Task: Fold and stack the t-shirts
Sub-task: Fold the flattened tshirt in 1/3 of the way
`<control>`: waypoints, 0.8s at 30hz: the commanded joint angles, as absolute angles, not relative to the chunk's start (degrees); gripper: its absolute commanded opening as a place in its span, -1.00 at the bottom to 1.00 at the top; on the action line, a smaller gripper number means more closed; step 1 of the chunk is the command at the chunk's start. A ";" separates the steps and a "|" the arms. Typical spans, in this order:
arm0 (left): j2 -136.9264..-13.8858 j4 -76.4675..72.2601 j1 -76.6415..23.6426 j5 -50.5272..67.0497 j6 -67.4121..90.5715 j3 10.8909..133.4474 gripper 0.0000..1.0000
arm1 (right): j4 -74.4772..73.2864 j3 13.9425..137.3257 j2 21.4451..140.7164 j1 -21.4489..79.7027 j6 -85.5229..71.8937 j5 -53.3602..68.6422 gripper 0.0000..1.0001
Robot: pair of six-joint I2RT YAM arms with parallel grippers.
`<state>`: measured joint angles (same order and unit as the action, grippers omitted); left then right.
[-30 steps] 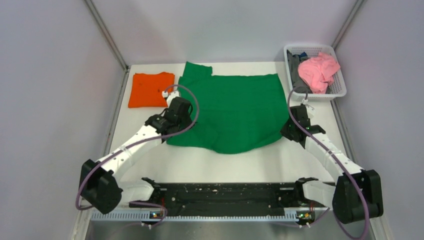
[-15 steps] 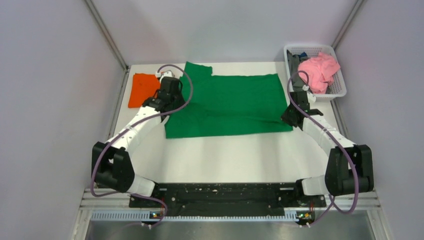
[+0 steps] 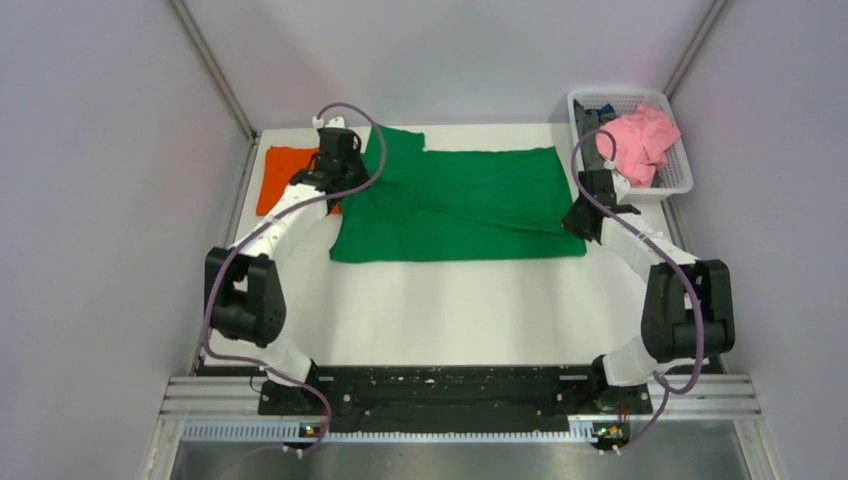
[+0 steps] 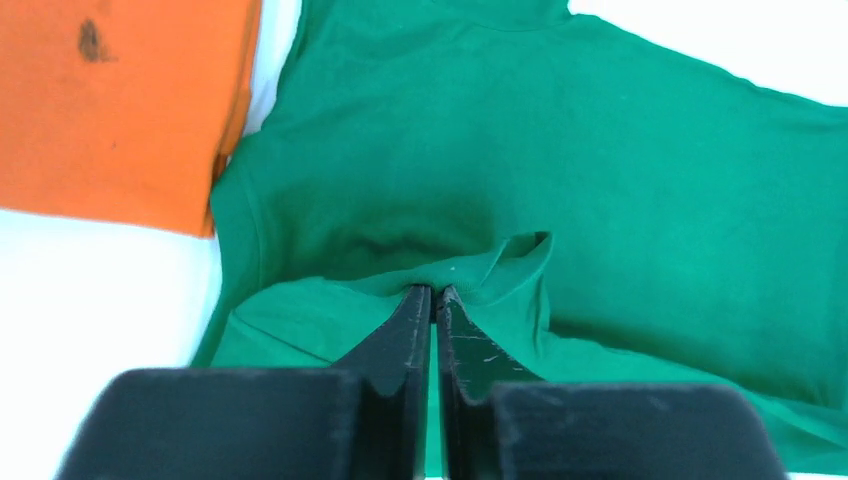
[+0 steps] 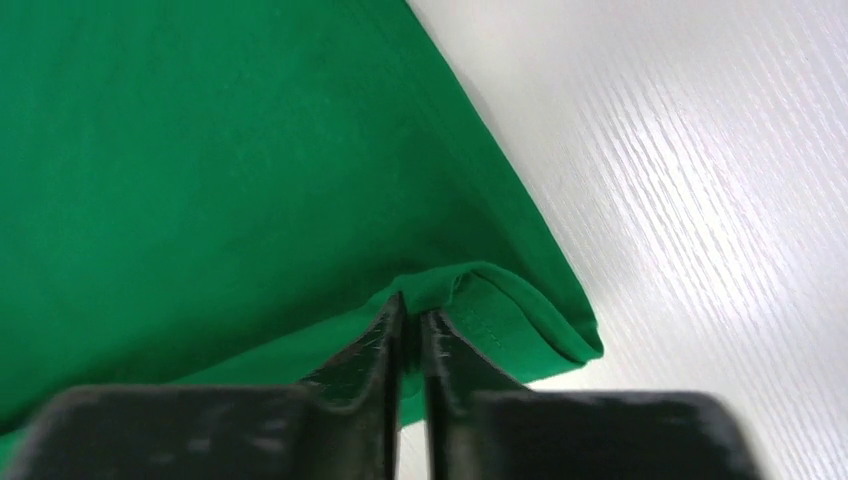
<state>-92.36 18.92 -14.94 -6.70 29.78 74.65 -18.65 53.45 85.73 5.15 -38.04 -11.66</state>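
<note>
Table (image 3: pixel 450 310): white, arms reaching out from the near edge.

Green t-shirt (image 3: pixel 460 205): biggest item, spread across the middle and far part of the table. Its near edge is a straight doubled line, so the lower part looks folded up over the body — probably the first fold, carried by both sides at once to keep the edge square.

Orange t-shirt (image 3: pixel 285 175): far left, already a folded square, just beside the green sleeve. Likely the base of the stack.

Basket (image 3: pixel 690 185): far right corner, pink cloth (image 3: pixel 640 140) heaped inside.

Left gripper (image 4: pixel 432 295): jaws clenched, a small ridge of green cloth pinched at the tips, raised over the shirt's left side.

Right gripper (image 5: pixel 408 300): jaws all but closed on a pucker of the doubled green edge near the shirt's right corner — a hairline gap shows.
</note>
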 commanded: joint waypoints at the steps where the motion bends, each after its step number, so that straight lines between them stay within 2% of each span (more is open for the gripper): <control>1: -99.97 18.81 -13.51 -5.63 28.81 82.55 -0.72 | -14.87 58.64 89.47 3.80 -38.39 -13.35 -0.63; 2: -102.00 20.19 -13.27 -6.27 28.83 84.63 -0.58 | -14.75 59.46 90.26 3.64 -38.86 -13.96 -0.34; 3: -103.75 21.72 -13.08 -7.19 28.89 86.98 -0.31 | -14.76 60.23 90.59 3.61 -39.06 -14.21 -0.08; 5: -106.15 25.21 -12.93 -9.95 29.00 91.78 0.30 | -14.53 61.16 89.70 3.60 -39.03 -13.06 0.19; 6: -106.71 26.33 -12.92 -11.13 29.04 92.91 0.79 | -14.24 61.06 88.72 3.56 -39.02 -12.35 0.30; 7: -107.04 26.65 -12.87 -11.27 29.48 93.13 0.95 | -14.27 60.74 87.52 3.54 -39.13 -11.53 0.37; 9: -106.74 26.61 -12.83 -7.60 29.72 92.10 0.98 | -13.74 58.88 84.59 3.71 -39.91 -9.00 0.53; 11: -105.75 25.27 -12.92 -3.18 30.51 89.14 0.97 | -11.88 55.54 81.53 4.10 -40.65 -5.88 0.77; 13: -104.17 22.53 -13.01 1.50 32.24 85.01 0.98 | -10.80 52.73 79.53 5.81 -40.44 -4.04 0.91; 17: -102.41 16.29 -13.50 8.45 34.52 77.65 0.97 | -8.40 50.62 81.01 11.08 -37.46 -3.35 0.96; 24: -108.88 16.23 -13.62 11.01 35.76 75.90 0.97 | -5.44 57.90 97.09 16.21 -32.14 -0.35 0.96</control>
